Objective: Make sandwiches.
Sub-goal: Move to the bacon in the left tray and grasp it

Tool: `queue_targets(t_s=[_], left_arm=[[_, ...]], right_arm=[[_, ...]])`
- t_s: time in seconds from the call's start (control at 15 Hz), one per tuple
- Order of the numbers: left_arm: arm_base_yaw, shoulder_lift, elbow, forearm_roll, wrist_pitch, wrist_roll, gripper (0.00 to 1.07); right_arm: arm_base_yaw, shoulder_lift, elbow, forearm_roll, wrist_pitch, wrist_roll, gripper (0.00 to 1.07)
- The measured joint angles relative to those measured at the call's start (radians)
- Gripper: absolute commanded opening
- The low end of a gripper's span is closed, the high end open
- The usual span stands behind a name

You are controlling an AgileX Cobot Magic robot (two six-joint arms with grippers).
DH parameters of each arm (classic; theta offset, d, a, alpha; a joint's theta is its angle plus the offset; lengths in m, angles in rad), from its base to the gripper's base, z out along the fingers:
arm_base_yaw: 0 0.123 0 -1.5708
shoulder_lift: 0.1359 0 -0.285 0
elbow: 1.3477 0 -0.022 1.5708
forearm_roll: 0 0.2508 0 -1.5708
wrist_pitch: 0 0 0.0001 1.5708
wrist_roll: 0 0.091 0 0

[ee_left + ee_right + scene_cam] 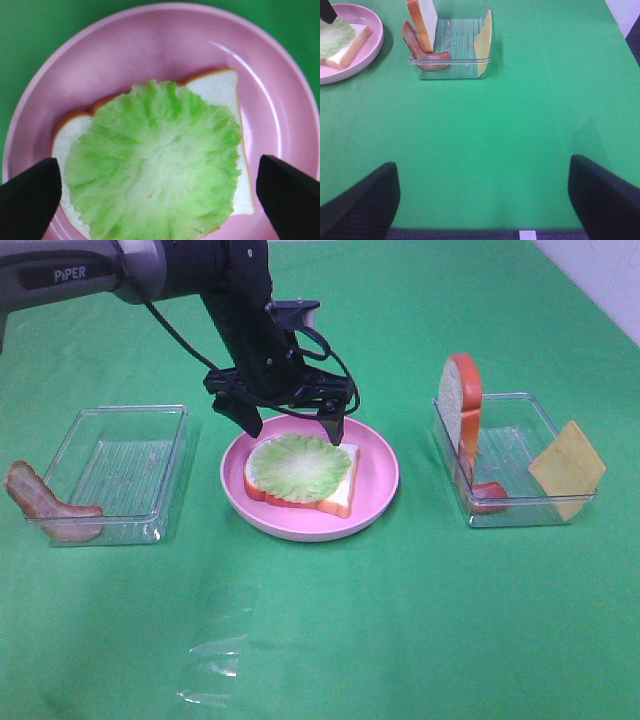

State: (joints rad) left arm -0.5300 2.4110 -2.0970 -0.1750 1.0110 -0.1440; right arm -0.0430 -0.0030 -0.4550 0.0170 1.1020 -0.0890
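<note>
Sandwich, two layers so far, lies on the one pink plate in the middle of the table. It is made of one bread slice lying flat and one lettuce leaf on top that covers most of the slice.

The left gripper hangs just above the sandwich with its jaws spread wide and nothing in them. In the left wrist view its two fingertips stand one at each side of the leaf. The right gripper is also wide apart and empty. It sits over bare green cloth on the near side, well apart from the food, and does not show in the high view.

There are two clear trays, one on each side of the plate. At the near left corner of the left tray is one bacon strip; I cannot tell whether it lies inside the tray or against its outside. In the right tray a second bread slice stands upright against the left wall. One reddish piece sits at its foot in the near left corner. One cheese square leans tilted on the right wall.
</note>
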Motion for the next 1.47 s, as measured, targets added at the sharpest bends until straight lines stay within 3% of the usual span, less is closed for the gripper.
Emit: queue_targets(t_s=[0.33,0.47,0.6,0.8,1.0,1.2,1.27,1.47], left_arm=[[0.0,-0.006,-0.202,0.0,0.166,0.029,1.0],[0.008,-0.064,-0.221,0.024,0.197,0.078,1.0],[0.036,-0.105,-0.199,0.037,0.199,0.084,1.0],[0.124,-0.197,-0.099,0.046,0.201,0.09,1.0],[0.197,-0.29,0.038,0.056,0.2,0.138,1.0],[0.288,-0.404,0.203,0.068,0.202,0.162,1.0],[0.348,-0.465,0.302,0.09,0.204,0.165,1.0],[0.427,-0.534,0.435,0.108,0.204,0.166,1.0]], right_arm=[[0.0,0.0,0.0,0.0,0.0,0.0,0.88],[0.0,0.0,0.0,0.0,0.0,0.0,0.88],[0.0,0.0,0.0,0.0,0.0,0.0,0.88],[0.0,0.0,0.0,0.0,0.0,0.0,0.88],[0.0,0.0,0.0,0.0,0.0,0.0,0.88],[0.0,0.0,0.0,0.0,0.0,0.0,0.88],[0.0,0.0,0.0,0.0,0.0,0.0,0.88],[0.0,0.0,0.0,0.0,0.0,0.0,0.88]])
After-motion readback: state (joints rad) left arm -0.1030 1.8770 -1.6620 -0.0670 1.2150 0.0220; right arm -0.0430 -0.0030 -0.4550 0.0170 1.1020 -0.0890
